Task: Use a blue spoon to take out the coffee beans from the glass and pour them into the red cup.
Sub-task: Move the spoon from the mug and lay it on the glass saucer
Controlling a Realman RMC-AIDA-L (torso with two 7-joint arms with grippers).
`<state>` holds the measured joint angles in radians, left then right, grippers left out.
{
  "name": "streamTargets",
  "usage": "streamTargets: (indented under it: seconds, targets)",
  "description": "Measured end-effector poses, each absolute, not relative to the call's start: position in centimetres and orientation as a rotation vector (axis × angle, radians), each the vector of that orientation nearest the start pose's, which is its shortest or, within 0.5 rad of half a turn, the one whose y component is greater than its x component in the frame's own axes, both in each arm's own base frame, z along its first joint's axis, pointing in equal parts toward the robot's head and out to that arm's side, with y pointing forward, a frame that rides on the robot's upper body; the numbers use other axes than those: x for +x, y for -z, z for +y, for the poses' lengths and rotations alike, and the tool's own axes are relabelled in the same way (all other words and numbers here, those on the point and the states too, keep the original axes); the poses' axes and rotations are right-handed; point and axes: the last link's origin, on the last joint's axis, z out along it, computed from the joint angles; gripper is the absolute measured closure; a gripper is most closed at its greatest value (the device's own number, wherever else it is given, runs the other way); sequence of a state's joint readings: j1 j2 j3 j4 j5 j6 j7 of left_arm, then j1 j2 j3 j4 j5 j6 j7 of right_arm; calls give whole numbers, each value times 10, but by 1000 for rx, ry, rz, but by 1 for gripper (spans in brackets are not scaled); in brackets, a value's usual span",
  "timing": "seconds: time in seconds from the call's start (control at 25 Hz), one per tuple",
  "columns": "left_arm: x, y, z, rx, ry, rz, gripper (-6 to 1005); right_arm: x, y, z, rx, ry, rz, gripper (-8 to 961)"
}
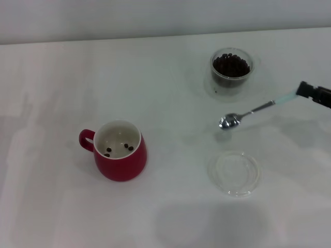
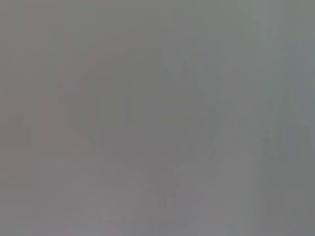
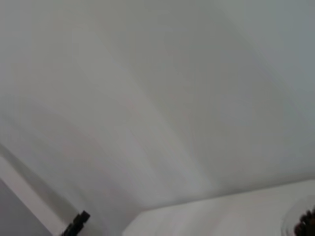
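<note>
The red cup (image 1: 120, 152) stands at the left of the white table with four coffee beans (image 1: 127, 148) on its white bottom. The glass (image 1: 231, 67) stands at the back right, full of coffee beans (image 1: 231, 64); its rim and beans also show at the edge of the right wrist view (image 3: 304, 222). My right gripper (image 1: 305, 90) comes in from the right edge and is shut on the pale blue handle of the blue spoon (image 1: 248, 112). The spoon's metal bowl (image 1: 228, 122) hangs empty in front of the glass. My left gripper is out of view.
A flat clear glass saucer (image 1: 234, 172) lies on the table in front of the spoon. The left wrist view shows only a blank grey surface.
</note>
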<state>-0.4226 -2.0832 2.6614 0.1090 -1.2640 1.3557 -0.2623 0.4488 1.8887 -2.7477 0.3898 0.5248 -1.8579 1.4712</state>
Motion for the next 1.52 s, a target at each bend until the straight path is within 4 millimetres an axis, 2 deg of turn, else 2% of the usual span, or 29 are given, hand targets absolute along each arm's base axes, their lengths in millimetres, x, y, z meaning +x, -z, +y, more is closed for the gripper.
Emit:
streamTargets:
  seconds: [0.76, 1.52]
  targets:
    - [-333, -3, 310, -1476, 852, -561, 227, 372, -69, 226, -2256, -980, 1352, 796]
    - [-334, -1, 307, -1480, 852, -567, 229, 376, -48, 230, -2284, -867, 1402, 796]
